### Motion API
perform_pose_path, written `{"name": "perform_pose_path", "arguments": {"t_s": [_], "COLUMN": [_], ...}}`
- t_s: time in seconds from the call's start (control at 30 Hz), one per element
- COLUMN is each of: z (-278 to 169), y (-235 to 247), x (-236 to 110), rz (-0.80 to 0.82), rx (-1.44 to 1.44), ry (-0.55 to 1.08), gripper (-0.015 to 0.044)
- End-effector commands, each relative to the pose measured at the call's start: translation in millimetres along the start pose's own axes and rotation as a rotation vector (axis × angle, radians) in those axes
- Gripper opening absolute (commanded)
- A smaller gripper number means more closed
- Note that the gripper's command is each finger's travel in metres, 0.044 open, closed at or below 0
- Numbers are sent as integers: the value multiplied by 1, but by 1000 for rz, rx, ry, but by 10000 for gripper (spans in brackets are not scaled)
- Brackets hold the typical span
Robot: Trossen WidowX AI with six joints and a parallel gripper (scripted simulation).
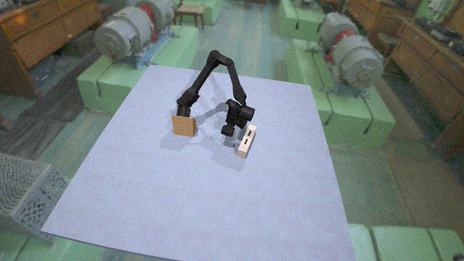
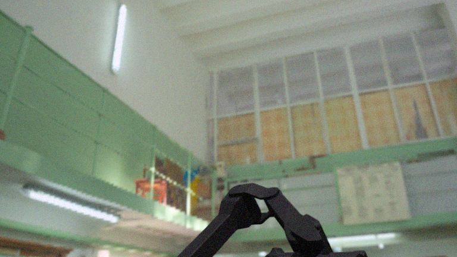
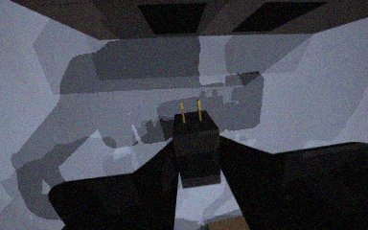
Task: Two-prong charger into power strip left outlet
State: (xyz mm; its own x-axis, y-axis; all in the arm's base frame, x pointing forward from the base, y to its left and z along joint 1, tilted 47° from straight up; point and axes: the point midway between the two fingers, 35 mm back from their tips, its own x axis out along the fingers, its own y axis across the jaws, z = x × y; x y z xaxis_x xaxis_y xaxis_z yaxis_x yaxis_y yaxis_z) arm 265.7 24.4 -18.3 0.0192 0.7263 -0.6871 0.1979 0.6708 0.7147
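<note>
My jaws are clenched on the small black boxy charger [image 3: 195,144], partly open around its sides. Its two thin yellow prongs [image 3: 191,110] stick out away from me, parallel, above the pale lilac table [image 1: 143,190]. The cream rectangular power strip [image 1: 246,141] lies on the table just beside me, slots up.

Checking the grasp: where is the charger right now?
In the wrist view the black charger sits clamped in the end effector, its two prongs pointing ahead; from the top, it hangs just left of the power strip.
</note>
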Motion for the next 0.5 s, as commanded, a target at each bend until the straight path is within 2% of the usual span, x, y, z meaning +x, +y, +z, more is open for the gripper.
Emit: {"name": "perform_pose_path", "arguments": {"t_s": [0.0, 0.47], "z": [5, 21], "y": [0, 3], "x": [0, 2], "rz": [5, 9], "rx": [16, 51], "ry": [1, 3], "gripper": [0, 0]}}
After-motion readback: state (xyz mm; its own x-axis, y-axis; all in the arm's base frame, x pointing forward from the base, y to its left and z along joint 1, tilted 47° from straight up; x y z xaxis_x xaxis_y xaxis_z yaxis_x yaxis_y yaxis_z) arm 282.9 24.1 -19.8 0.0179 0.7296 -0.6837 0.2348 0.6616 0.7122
